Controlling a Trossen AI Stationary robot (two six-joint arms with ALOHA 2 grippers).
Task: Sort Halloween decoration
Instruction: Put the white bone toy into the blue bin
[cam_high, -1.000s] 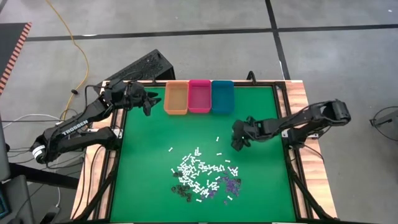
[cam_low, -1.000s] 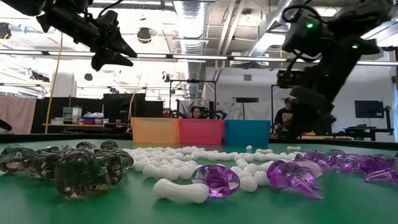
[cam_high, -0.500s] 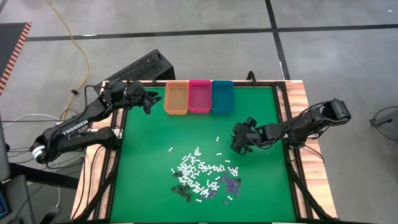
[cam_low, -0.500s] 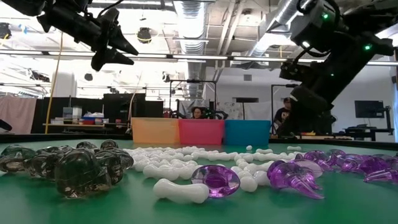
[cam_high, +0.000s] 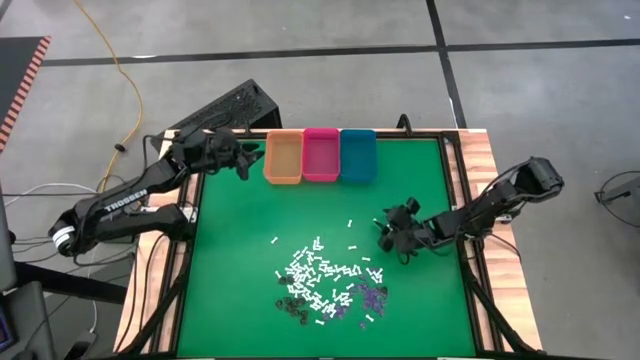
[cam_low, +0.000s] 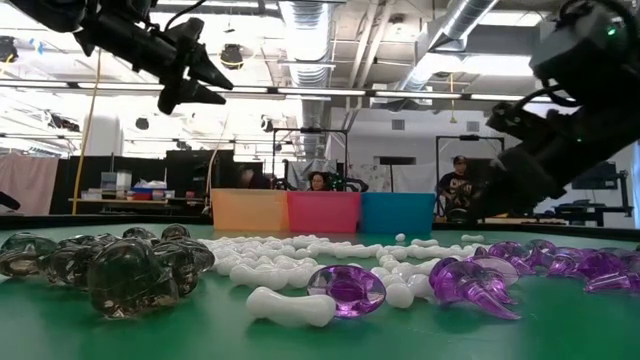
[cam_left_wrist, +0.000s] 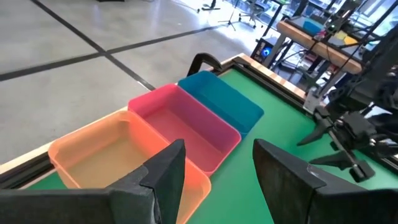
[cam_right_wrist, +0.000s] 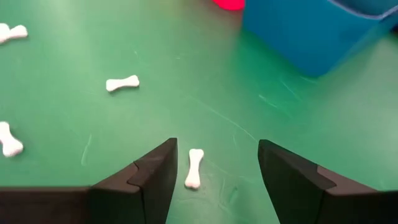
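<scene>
The Halloween decoration pieces (cam_high: 325, 285) lie in a loose pile on the green mat: white bone-shaped sticks (cam_low: 290, 305), purple bits (cam_low: 350, 290) and dark bits (cam_low: 110, 265). My right gripper (cam_high: 387, 233) hovers open, low over the mat, just right of the pile's far edge. In its wrist view a single white bone (cam_right_wrist: 194, 168) lies on the mat between its open fingers (cam_right_wrist: 214, 180), untouched. My left gripper (cam_high: 243, 160) stands open, high at the far left, beside the orange bin (cam_high: 283, 158).
Three bins stand in a row at the far edge: orange, pink (cam_high: 321, 154) and teal (cam_high: 358, 155). Scattered white bones (cam_right_wrist: 122, 83) lie apart from the pile. People show in the room beyond the table (cam_low: 318, 181).
My right gripper has turned at the wrist, staying about where it was, low over the mat. It has stayed open. The pieces have kept still.
</scene>
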